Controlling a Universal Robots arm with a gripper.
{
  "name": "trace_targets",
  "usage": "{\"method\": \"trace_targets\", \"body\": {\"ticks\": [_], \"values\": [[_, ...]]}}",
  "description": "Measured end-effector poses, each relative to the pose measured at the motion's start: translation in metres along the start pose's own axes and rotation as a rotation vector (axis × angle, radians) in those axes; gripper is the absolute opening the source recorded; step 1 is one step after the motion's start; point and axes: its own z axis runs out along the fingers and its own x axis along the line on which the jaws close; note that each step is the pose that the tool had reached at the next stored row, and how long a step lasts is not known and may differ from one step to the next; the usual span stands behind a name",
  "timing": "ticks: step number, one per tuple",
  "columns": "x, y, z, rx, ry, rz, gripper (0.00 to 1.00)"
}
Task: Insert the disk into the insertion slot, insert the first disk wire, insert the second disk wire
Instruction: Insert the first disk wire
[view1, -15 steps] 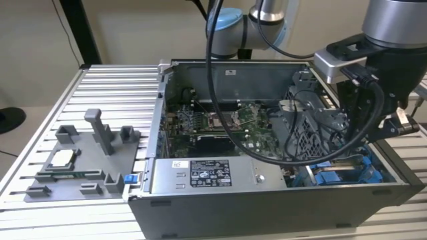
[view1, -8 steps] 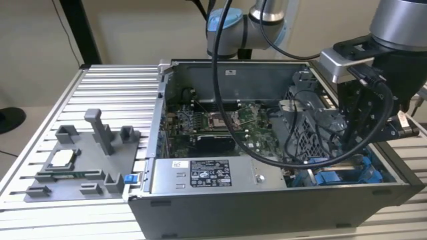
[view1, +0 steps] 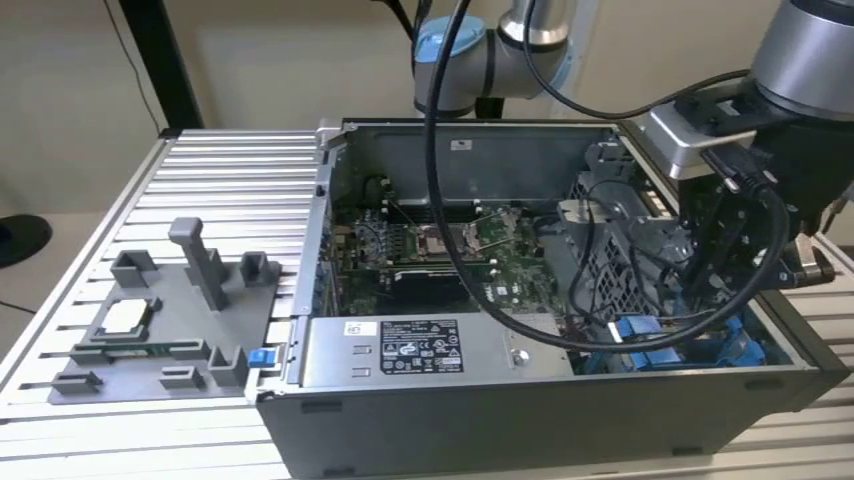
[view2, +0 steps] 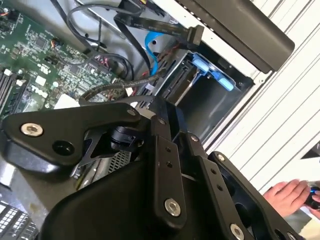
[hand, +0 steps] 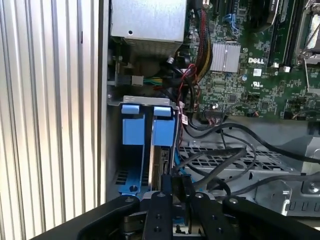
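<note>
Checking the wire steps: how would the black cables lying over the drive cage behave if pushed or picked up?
The black cables look floppy: they loop and sag across the perforated drive cage, so a push would likely bend them. Thin and unsupported, they are probably light. Their curved set suggests some spring-back.

Blue-framed disk (hand: 163, 131), upright, seated in grey insertion slot (hand: 146, 101)

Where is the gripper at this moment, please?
The gripper is on the exterior view's right, hanging inside the open computer case, just above the blue drive carriers at the drive cage.
</note>
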Motion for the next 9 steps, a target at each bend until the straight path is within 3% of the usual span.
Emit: {"method": "trace_targets", "body": {"ticks": [9], "values": [[0.0099,-0.0026,0.0091,0.0012,-0.0099,0.015,0.00]]}}
